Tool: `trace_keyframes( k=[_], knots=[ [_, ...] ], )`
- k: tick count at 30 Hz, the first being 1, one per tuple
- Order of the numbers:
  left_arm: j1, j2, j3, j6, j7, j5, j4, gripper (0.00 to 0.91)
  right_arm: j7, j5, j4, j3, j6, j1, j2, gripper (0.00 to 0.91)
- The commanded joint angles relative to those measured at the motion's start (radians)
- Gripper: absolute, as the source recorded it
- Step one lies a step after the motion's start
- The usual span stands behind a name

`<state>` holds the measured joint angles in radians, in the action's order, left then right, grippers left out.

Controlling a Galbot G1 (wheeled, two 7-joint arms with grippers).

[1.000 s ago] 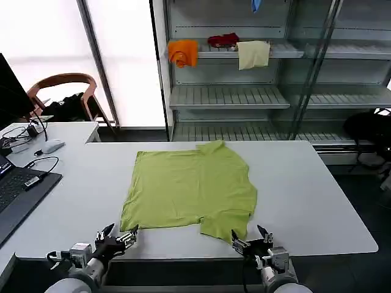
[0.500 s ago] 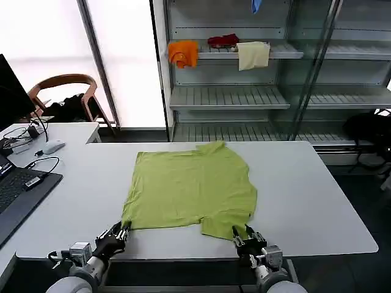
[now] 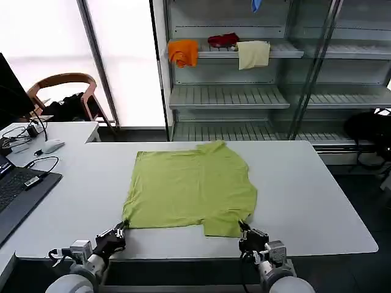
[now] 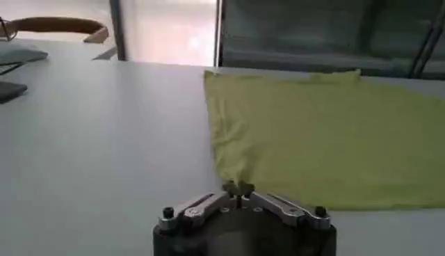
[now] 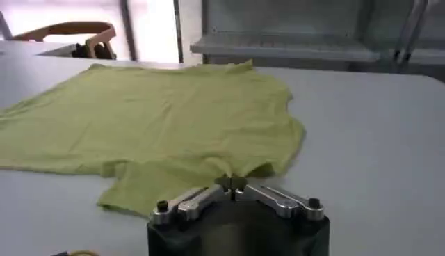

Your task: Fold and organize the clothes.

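the lime t-shirt (image 3: 190, 190) is seen spread flat in the middle of the white table (image 3: 317, 195), its long axis running left to right across the table, so that the bulk of the fabric lies ahead of both grippers. the left gripper (image 3: 118, 233) is set at the near left corner of the shirt, and in the left wrist view its fingers (image 4: 228, 188) are drawn together on that corner of the fabric. the right gripper (image 3: 246, 232) is set at the near right sleeve, with its fingertips (image 5: 224, 184) likewise pinched onto the cloth edge. each arm is nearest its own corner, neither one being favoured. bare tabletop is left beyond the far edge, which is judged enough for the near edge to be lifted and carried forward over the shirt. to the left a laptop (image 3: 18, 195) and cables (image 3: 36, 165) are kept well apart from the shirt. a slip of the thin cloth from either pinch is the likely hazard.
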<state>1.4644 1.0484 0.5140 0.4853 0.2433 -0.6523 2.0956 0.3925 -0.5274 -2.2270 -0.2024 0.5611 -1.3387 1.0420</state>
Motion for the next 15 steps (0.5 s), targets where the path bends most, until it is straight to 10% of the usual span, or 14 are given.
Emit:
trace_keyframes(
  k=[1,15],
  knots=[
    [-0.087,-0.008,0.006,-0.019,0.053,-0.068,0.029,0.000,-0.052,0.000,-0.026,-0.036,0.001,0.035,-0.026,0.000],
    [-0.347,0.033,-0.091,-0.042,0.098,-0.092,-0.169,0.000,-0.236,0.023,0.235,-0.012,0.016,0.341,-0.031,0.000]
  ],
)
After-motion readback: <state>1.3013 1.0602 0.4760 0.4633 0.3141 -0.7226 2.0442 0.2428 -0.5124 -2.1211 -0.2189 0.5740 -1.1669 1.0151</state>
